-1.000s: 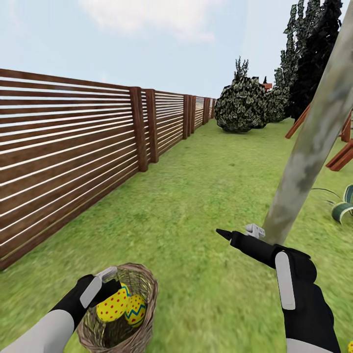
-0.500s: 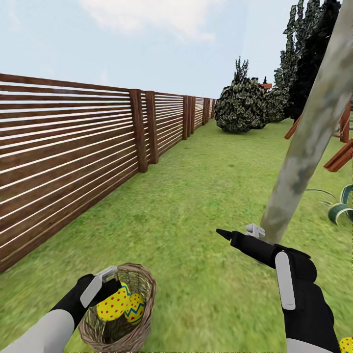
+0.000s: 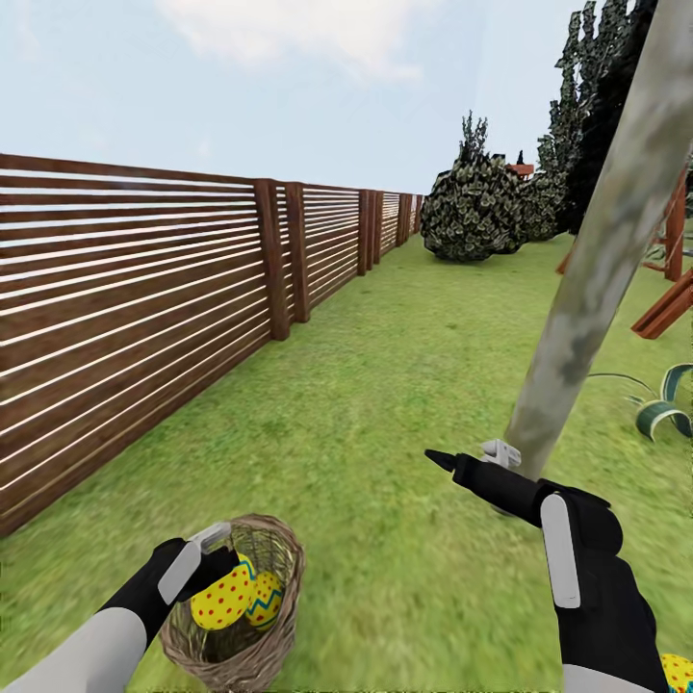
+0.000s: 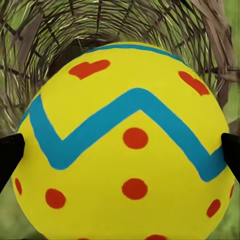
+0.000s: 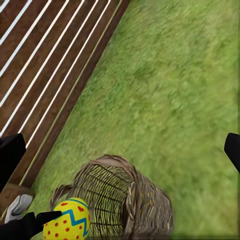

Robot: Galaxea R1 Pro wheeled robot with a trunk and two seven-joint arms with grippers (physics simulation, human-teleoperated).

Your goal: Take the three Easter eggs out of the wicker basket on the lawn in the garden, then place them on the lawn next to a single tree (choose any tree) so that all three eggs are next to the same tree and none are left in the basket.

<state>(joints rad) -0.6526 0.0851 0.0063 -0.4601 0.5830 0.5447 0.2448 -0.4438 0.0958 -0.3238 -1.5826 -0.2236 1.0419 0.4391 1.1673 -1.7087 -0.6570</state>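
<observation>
Yellow with red dots and a blue-teal zigzag, one Easter egg (image 4: pixel 125 150) sits pinched between the black fingers (image 4: pixel 10 155) of the left gripper (image 3: pixel 219 568), which holds it at the mouth of the wicker basket (image 3: pixel 231 654). The right wrist view catches the same egg (image 5: pixel 67 220) from the side, a fingertip pressed against it just off the basket's rim (image 5: pixel 120 200). A second egg (image 3: pixel 265 602) lies inside the basket, close against the held one. A third egg (image 3: pixel 679 672) shows partly at the lower right corner of the head view, on the lawn (image 3: pixel 385 385) behind the right arm.

The basket rests on the grass at the lower left of the head view. The right gripper (image 3: pixel 462 460) hangs empty above the lawn with its fingers spread, one black tip (image 3: pixel 438 457) pointing left and a pale one (image 3: pixel 500 450) just before the tree trunk (image 3: pixel 597 279). That pale mottled trunk rises slanting to the upper right. A brown slatted wooden fence (image 3: pixel 125 308) runs along the left side; round leafy bushes (image 3: pixel 476 212) and dark cypresses (image 3: pixel 602 115) stand far back, and a striped leafy plant (image 3: pixel 664 409) grows to the right of the trunk.
</observation>
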